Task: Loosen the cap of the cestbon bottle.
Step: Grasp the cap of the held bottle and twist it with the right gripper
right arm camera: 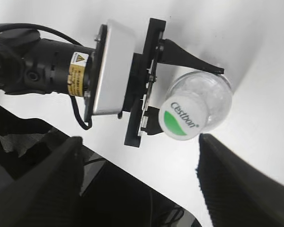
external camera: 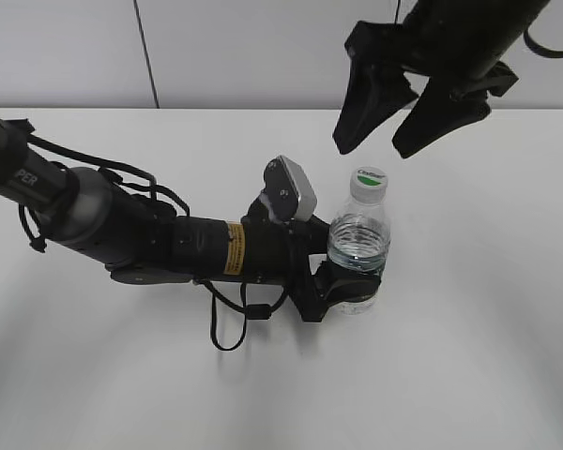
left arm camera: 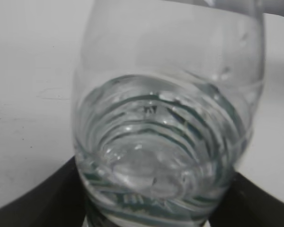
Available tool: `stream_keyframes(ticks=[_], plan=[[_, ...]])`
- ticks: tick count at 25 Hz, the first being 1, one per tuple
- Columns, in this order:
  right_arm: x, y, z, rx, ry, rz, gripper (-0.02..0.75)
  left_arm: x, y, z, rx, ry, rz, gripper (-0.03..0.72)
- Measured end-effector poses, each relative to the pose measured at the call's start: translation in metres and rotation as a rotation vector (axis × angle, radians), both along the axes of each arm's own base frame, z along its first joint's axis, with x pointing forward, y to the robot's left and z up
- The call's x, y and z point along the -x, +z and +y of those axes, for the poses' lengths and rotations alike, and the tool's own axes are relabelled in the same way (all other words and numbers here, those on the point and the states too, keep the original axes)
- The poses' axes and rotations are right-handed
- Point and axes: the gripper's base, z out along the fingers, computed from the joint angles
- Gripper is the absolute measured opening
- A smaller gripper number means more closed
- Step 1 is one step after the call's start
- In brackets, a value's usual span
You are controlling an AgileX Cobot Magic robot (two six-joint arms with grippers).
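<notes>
The cestbon bottle [external camera: 359, 246] stands upright on the white table, clear with water inside and a dark green label low down. Its white cap [external camera: 369, 182] with the green half-disc mark is on top. My left gripper [external camera: 342, 292] is shut on the bottle's lower body; the bottle fills the left wrist view [left arm camera: 170, 132] between the dark fingers [left arm camera: 156, 217]. My right gripper [external camera: 385, 141] is open and empty, hanging above and slightly behind the cap. In the right wrist view the cap [right arm camera: 181, 118] lies between the open fingers [right arm camera: 139, 163], nearer the right one.
The left arm [external camera: 122, 225] lies low across the table from the left, with a loose cable loop [external camera: 230, 323] below it. The white table [external camera: 488, 356] spreads around; a pale wall [external camera: 244, 47] stands behind.
</notes>
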Motion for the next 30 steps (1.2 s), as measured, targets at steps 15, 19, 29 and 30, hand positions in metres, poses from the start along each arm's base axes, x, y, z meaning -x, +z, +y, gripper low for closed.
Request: stream_keyframes(ticks=[15,19,29,30], plan=[[-0.018,-0.039,0.002,0.098,-0.018,0.085,0.470,0.000,0.000,0.000,0.000,0.000,0.000,0.519],[-0.019,-0.042,0.002,0.101,-0.019,0.091,0.470,0.000,0.000,0.000,0.000,0.000,0.000,0.519],[-0.024,-0.052,0.004,0.107,-0.027,0.094,0.470,0.000,0.000,0.000,0.000,0.000,0.000,0.519],[-0.025,-0.052,0.004,0.105,-0.029,0.091,0.465,0.000,0.000,0.000,0.000,0.000,0.000,0.519]])
